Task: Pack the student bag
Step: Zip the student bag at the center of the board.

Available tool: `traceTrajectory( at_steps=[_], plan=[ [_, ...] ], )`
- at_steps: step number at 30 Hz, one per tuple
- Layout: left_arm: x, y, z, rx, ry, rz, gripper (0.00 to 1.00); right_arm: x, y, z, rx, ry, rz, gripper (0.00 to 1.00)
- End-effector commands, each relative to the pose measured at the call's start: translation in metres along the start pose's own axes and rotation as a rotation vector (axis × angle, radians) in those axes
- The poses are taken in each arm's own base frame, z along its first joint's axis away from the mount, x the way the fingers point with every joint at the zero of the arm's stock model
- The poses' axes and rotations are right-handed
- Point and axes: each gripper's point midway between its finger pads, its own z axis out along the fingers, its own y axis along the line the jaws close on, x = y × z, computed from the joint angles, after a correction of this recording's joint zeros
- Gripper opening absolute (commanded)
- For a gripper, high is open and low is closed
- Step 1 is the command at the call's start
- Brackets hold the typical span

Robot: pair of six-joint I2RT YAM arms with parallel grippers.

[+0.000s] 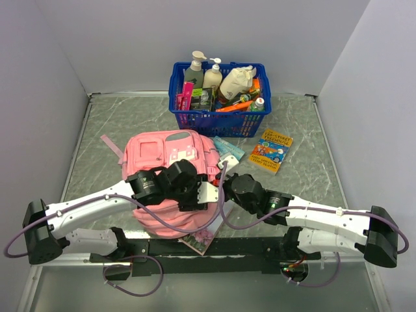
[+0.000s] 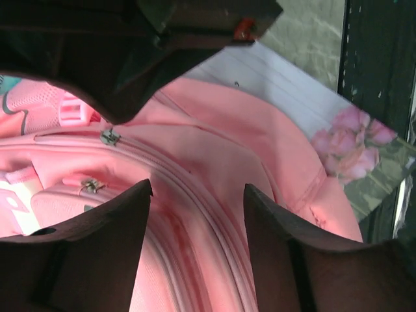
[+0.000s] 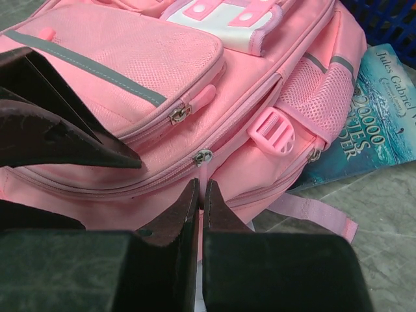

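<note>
The student bag is a large pink backpack lying flat mid-table with its grey-white patch facing up. My right gripper is shut on the thin pink pull tab hanging from the main zip slider at the bag's right side. My left gripper stands open just above the pink zip seam, which runs between its fingers untouched. In the right wrist view the left gripper's dark fingers show at the left, close to the zip.
A blue basket of bottles and packets stands at the back. A yellow-blue book lies to the bag's right, and a teal book is partly under the bag. A rose-print notebook pokes out from under the bag's near edge.
</note>
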Motion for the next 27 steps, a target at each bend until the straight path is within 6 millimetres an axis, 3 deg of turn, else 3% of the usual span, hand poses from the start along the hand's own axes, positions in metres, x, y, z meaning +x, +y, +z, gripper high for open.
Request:
traceTrajectory(
  at_steps=[1, 6, 9, 12, 13, 14, 19, 24, 27],
  plan=[
    [-0.024, 0.01, 0.002, -0.054, -0.132, -0.065, 0.61, -0.033, 0.009, -0.007, -0.04, -0.111, 0.061, 0.0],
    [-0.012, 0.023, 0.014, -0.16, -0.128, -0.116, 0.51, -0.032, 0.014, -0.008, -0.065, -0.111, 0.078, 0.0],
    [-0.001, 0.017, 0.022, -0.142, -0.094, -0.133, 0.44, -0.034, 0.013, -0.012, -0.07, -0.12, 0.095, 0.0],
    [0.008, 0.017, 0.028, -0.156, -0.07, -0.146, 0.2, -0.035, 0.01, -0.013, -0.068, -0.123, 0.104, 0.0],
    [0.008, 0.017, 0.027, -0.158, -0.077, -0.141, 0.07, -0.033, 0.008, -0.011, -0.063, -0.115, 0.106, 0.0],
    [0.004, 0.019, 0.023, -0.167, -0.098, -0.136, 0.03, -0.03, 0.001, -0.008, -0.042, -0.104, 0.108, 0.0],
    [-0.005, 0.021, 0.01, -0.179, -0.134, -0.137, 0.01, -0.015, -0.016, 0.007, -0.015, -0.063, 0.148, 0.0],
    [-0.002, 0.011, -0.005, -0.147, -0.141, -0.105, 0.01, -0.019, -0.039, 0.022, 0.028, -0.073, 0.153, 0.0],
    [-0.008, 0.005, -0.018, -0.116, -0.167, -0.07, 0.01, -0.023, -0.04, 0.034, 0.018, -0.071, 0.145, 0.0]
  ],
)
